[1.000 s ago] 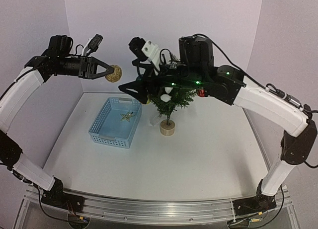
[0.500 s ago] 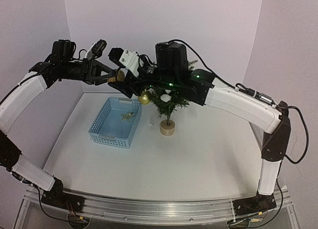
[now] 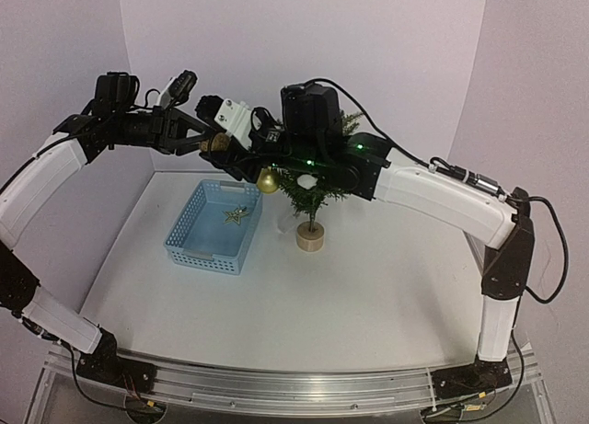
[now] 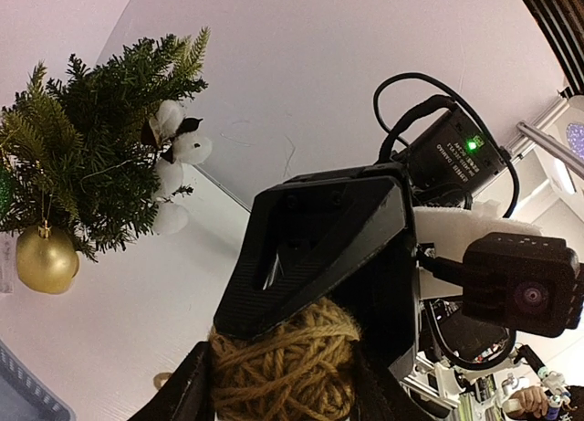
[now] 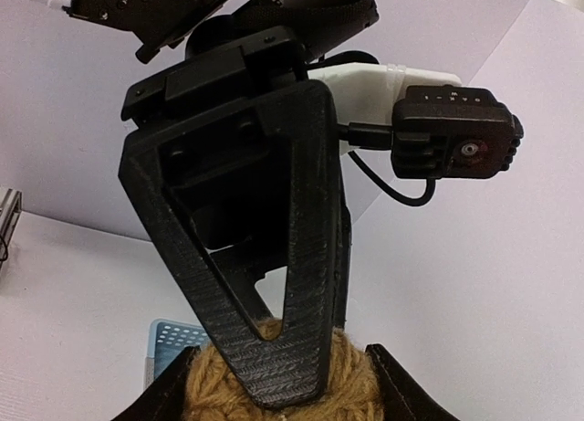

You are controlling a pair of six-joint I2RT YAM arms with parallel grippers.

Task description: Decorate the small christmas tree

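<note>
The small christmas tree (image 3: 313, 187) stands on its wooden disc (image 3: 310, 239) at mid-table and also fills the left of the left wrist view (image 4: 91, 156). It carries a gold bauble (image 3: 268, 180) (image 4: 46, 259) and a white ornament (image 4: 178, 147). High up and left of the tree, a brown twine ball (image 3: 217, 143) (image 4: 283, 366) (image 5: 215, 390) sits between both grippers. My left gripper (image 3: 210, 143) (image 4: 281, 394) is shut on it. My right gripper (image 3: 226, 149) (image 5: 278, 398) meets it from the opposite side, its fingers pressed to the ball's sides.
A light blue perforated basket (image 3: 184, 245) (image 5: 169, 343) lies left of the tree with a gold star (image 3: 236, 214) inside. White walls enclose the table at the back and both sides. The right arm (image 3: 433, 189) reaches across above the tree.
The right arm swung left from over the tree to the twine ball and its jaws closed in on it. The left gripper held the ball nearly still.
</note>
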